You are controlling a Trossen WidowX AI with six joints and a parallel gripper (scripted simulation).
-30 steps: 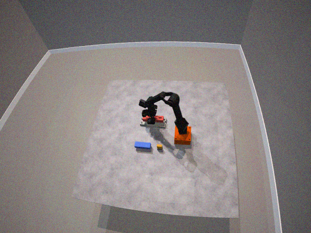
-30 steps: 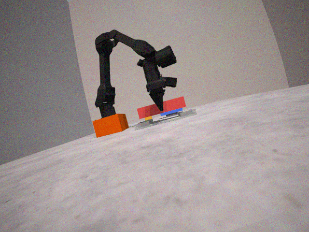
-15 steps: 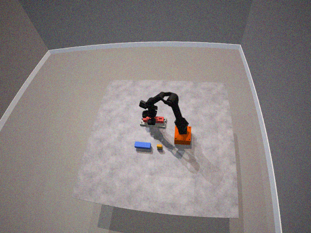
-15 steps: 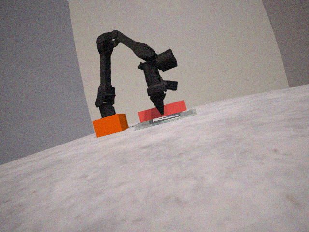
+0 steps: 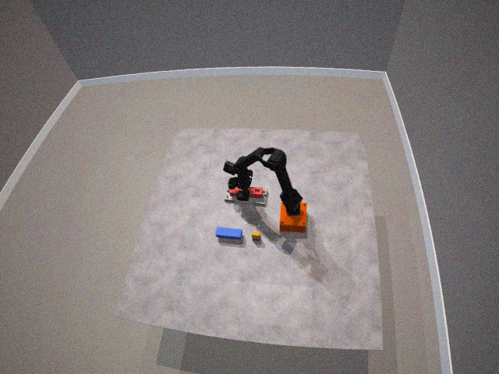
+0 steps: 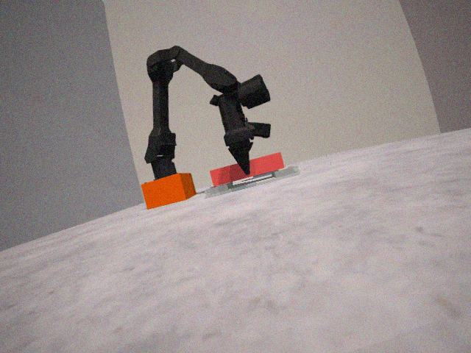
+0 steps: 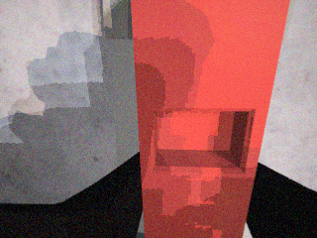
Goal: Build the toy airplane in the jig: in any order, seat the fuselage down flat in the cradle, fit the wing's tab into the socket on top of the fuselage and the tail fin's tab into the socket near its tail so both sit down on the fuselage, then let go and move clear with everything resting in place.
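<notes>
Top view: shows red fuselage at the cradle, beneath the gripper. Also shows blue wing and yellow tail fin lying apart on the mat, neither fitted. Cannot confirm full seating from above.

Exterior view: reveals fuselage low along the cradle, roughly parallel to it; hides wing and tail fin. Cannot exclude a slight gap underneath. If released while propped on a cradle edge, could drop unevenly or rest tilted. If lifted before fully freed, could be dragged out by finger friction.

Wrist view: shows fuselage pinched between both fingers, with an open socket facing up, free of any tab. Gives no proof of seating height. If left skewed at release, could later misalign tab with socket.
</notes>
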